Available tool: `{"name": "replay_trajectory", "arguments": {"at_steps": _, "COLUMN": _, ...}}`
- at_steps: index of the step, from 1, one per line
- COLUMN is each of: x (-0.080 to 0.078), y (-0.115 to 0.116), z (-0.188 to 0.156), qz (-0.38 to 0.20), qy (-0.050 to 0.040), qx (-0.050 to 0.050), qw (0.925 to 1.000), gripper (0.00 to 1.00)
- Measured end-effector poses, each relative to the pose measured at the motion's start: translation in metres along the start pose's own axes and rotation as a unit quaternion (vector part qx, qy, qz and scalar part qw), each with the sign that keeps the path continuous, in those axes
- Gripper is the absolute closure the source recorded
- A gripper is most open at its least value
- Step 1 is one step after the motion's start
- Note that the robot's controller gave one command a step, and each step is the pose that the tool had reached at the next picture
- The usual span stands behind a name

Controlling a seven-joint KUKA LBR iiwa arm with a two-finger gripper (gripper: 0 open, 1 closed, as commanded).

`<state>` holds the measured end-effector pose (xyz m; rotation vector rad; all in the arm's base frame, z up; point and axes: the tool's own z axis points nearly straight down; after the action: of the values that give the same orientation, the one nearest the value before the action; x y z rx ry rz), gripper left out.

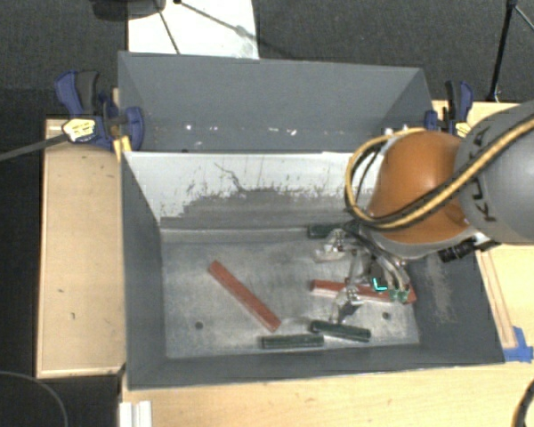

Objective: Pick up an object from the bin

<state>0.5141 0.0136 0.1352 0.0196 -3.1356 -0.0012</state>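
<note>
In the camera view the arm (pixel 507 185) reaches in from the right, its orange cover (pixel 418 185) hanging over the right half of the bin (pixel 142 265). The gripper (pixel 356 283) is low near the floor there, just over a short red piece (pixel 327 286) that lies flat, right of the middle. Whether the gripper is released or clenched I cannot tell, since the wrist hardware hides that, and nothing can be seen grasped. Toward the near wall lie two dark bars, one (pixel 341 330) close in front of the gripper and the other (pixel 291 342) just left of it, nearly end to end. A small dark piece (pixel 320 230) rests at the back of the floor, just behind the gripper. Well apart to the left, a long red stick (pixel 243 295) lies slantwise on bare floor. I judge the step in hand to be the approach to a pick, with the short red piece the likeliest target and the lift not yet made. The next move calls for settling squarely over that piece, closing across its narrow width, then rising straight up. The piece looks thin and flat on metal, so a shallow grip could slip off, and the nearer dark bar is close enough to be nudged
</note>
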Motion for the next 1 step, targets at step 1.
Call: {"name": "replay_trajectory", "arguments": {"at_steps": 1, "x": -0.002, "y": -0.0001, "z": -0.0041, "qz": 0.0, "qy": -0.0041, "qx": 0.0, "qw": 1.0, "gripper": 0.0}}
